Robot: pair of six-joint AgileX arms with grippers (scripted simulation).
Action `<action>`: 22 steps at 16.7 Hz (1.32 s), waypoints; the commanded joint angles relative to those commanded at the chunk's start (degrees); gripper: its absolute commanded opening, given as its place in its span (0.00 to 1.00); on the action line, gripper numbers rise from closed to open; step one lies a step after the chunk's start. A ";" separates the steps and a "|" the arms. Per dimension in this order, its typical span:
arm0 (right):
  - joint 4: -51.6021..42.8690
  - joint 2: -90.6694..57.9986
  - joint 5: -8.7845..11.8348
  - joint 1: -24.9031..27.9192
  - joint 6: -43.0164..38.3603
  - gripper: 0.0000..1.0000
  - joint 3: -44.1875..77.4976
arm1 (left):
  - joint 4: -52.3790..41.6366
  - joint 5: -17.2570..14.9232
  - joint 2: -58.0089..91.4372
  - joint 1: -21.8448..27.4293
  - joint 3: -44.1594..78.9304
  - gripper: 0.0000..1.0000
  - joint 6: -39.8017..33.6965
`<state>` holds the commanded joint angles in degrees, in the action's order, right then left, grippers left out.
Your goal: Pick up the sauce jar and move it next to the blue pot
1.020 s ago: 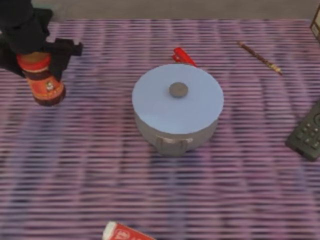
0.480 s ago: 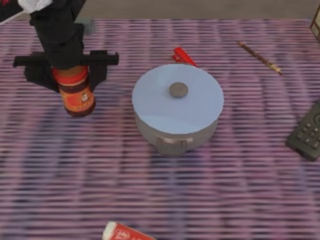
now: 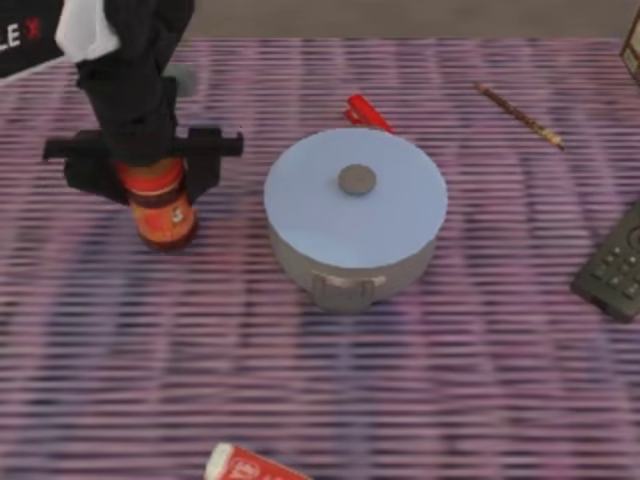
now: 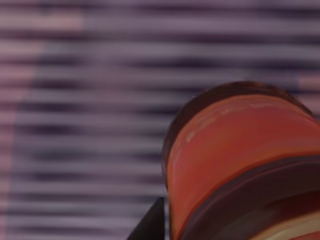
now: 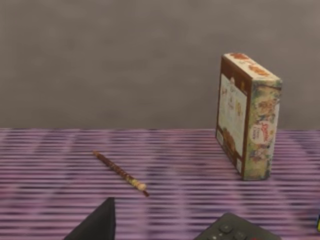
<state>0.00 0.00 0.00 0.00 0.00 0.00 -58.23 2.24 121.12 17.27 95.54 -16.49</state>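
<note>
Top view: my left gripper (image 3: 143, 160) held the jar (image 3: 163, 207) from above, its black crossbar spanning the lid and its fingers clamped on the lid's sides. I gripped high so that the glass body hung free below and the base could meet the table (image 3: 470, 340) flat. The jar stood upright, or nearly so, in the table's left half, to the left of the pot (image 3: 355, 215) and apart from it, with a strip of cloth showing between them; I could not tell whether its base touched the cloth. I judged the carry nearly done, with lowering and release left.

Left wrist view: the jar (image 4: 245, 165) filled the lower corner, showing a glossy orange-red lid rim over dark glass, smooth and round, hence likely to slip under a light squeeze. A dark finger (image 4: 150, 225) edge sat against it.

The pot was a squat grey cylinder with a flat, matte pale blue lid, a grey knob and a side handle facing the table's near edge. The cloth was a purple weave in fine horizontal stripes.

Right wrist view: my right arm was parked beyond the table's right side, facing a pencil (image 5: 120, 172), a printed box (image 5: 247, 115) and a remote (image 5: 235, 230); I could not tell how its fingers were set.

A red clip (image 3: 366, 112) lay behind the pot, and a tube (image 3: 250, 465) at the near edge.
</note>
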 joint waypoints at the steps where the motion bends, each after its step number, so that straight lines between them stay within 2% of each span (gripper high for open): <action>1: 0.00 0.00 0.00 0.00 0.00 1.00 0.00 | 1.33 -0.03 0.45 -0.03 -1.01 0.00 -0.01; 6: 0.00 0.00 0.00 0.00 0.00 1.00 0.00 | 2.18 -0.04 0.86 -0.04 -1.73 0.00 -0.03; 19: 0.00 0.00 0.00 0.00 0.00 1.00 0.00 | 2.18 -0.04 0.86 -0.04 -1.73 0.98 -0.03; 22: 0.00 0.00 0.00 0.00 0.00 1.00 0.00 | 2.18 -0.04 0.86 -0.04 -1.73 1.00 -0.03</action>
<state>0.00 0.00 0.00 0.00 0.00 0.00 -56.05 2.20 121.98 17.23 93.81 -16.52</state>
